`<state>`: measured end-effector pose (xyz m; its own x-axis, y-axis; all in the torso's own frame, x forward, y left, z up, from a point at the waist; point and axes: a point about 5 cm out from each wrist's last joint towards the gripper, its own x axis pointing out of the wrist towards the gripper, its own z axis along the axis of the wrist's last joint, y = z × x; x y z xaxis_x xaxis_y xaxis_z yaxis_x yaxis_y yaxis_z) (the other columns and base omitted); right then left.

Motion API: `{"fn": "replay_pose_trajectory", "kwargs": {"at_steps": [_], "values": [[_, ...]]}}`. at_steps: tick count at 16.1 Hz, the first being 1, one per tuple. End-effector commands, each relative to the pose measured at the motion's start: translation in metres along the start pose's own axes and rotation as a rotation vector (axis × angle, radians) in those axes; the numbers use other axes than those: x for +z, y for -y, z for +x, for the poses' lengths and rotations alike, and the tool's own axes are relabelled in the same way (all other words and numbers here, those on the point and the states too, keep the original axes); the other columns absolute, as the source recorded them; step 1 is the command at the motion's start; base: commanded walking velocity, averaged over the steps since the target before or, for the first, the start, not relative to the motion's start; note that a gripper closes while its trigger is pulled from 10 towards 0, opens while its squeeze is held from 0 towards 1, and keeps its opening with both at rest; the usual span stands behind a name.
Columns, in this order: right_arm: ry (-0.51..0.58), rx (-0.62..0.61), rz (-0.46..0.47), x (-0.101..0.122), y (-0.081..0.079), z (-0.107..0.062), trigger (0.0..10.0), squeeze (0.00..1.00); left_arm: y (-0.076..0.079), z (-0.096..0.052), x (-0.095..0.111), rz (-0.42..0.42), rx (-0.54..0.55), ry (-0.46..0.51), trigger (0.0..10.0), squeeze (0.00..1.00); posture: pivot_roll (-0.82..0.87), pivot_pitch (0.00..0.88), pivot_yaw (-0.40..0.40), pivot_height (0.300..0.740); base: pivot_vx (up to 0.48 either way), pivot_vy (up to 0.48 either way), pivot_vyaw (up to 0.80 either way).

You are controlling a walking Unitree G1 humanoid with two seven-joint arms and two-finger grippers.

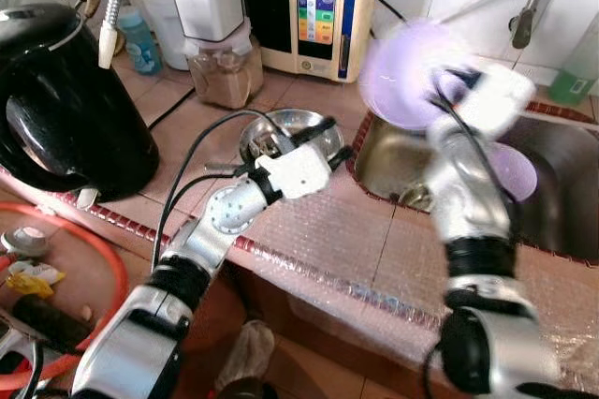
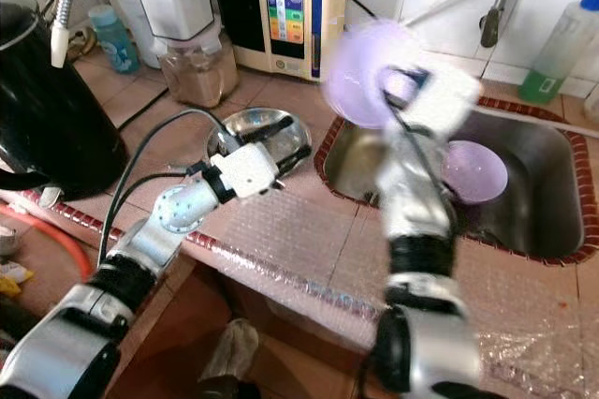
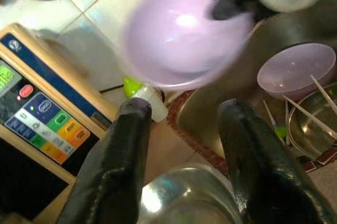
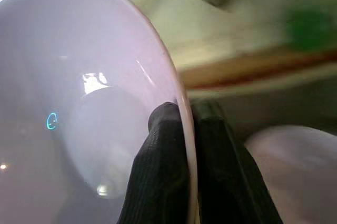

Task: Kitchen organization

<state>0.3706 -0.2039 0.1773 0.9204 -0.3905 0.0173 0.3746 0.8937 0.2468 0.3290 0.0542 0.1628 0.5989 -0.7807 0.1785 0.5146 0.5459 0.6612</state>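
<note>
While right gripper [image 4: 181,129] fingers pinch the rim of the lilac plastic bowl [image 1: 404,76] above the steel sink's [image 1: 562,151] left edge, it is tipped steeply; left gripper [image 1: 329,141] fingers, spread and empty, over the small steel bowl [image 1: 304,123].

tiled counter [image 1: 309,230] with red mosaic edge, black kettle [image 1: 65,109] at left, steel bowl [image 1: 290,132] mid-counter near sink [image 1: 562,202] rim, water ionizer [image 1: 314,6] and glass jar [image 1: 225,71] at back wall, blue bottle [image 1: 140,40] beside

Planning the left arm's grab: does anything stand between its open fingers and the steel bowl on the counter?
Nothing visible does. The left gripper hovers open directly over the round stainless-steel bowl; the right gripper holds the lilac plastic bowl over the sink.
</note>
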Motion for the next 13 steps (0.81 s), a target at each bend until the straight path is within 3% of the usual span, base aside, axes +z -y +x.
{"fn": "replay_pose_trajectory", "kwargs": {"at_steps": [1, 3, 5, 6, 7, 8, 13], "values": [[-0.016, -0.046, -0.054, -0.011, 0.013, 0.0, 0.0, 0.0, -0.007, 0.0, 0.004, -0.023, 0.036, 0.011, 10.0, 1.0, -0.03, 0.0, 0.076, 0.74, 0.0, 0.0, 0.0], [-0.063, -0.124, -0.168, -0.027, 0.043, 0.003, 0.0, 0.0, -0.009, -0.002, 0.003, -0.076, 0.065, -0.012, 10.0, 1.0, -0.02, 0.0, 0.068, 0.74, 0.0, 0.0, 0.0], [-0.138, -0.23, -0.185, -0.038, 0.068, 0.005, 0.0, 0.0, -0.012, -0.005, 0.0, -0.177, 0.119, -0.046, 10.0, 1.0, -0.02, 0.0, 0.061, 0.74, 0.0, 0.0, 0.0], [-0.147, -0.241, -0.193, -0.039, 0.071, 0.006, 1.4, 0.0, -0.013, -0.005, -0.001, -0.202, 0.12, -0.059, 10.0, 1.0, -0.02, 0.0, 0.059, 0.74, 0.0, 0.0, 0.0], [-0.173, -0.268, -0.189, -0.044, 0.076, 0.006, 4.9, 0.88, -0.012, -0.006, -0.003, -0.236, 0.102, -0.084, 10.0, 1.0, -0.02, 0.0, 0.056, 0.74, 0.0, 0.0, 0.0], [-0.187, -0.273, -0.185, -0.047, 0.078, 0.006, 10.0, 1.0, -0.01, -0.007, -0.004, -0.248, 0.082, -0.101, 10.0, 1.0, -0.02, 0.0, 0.053, 0.74, 0.0, 0.0, 0.0], [-0.253, -0.27, -0.162, -0.063, 0.078, 0.001, 10.0, 1.0, 0.0, -0.018, -0.014, -0.305, -0.055, -0.228, 10.0, 1.0, -0.01, 0.0, 0.05, 0.74, 0.0, 0.0, 0.0]]}}
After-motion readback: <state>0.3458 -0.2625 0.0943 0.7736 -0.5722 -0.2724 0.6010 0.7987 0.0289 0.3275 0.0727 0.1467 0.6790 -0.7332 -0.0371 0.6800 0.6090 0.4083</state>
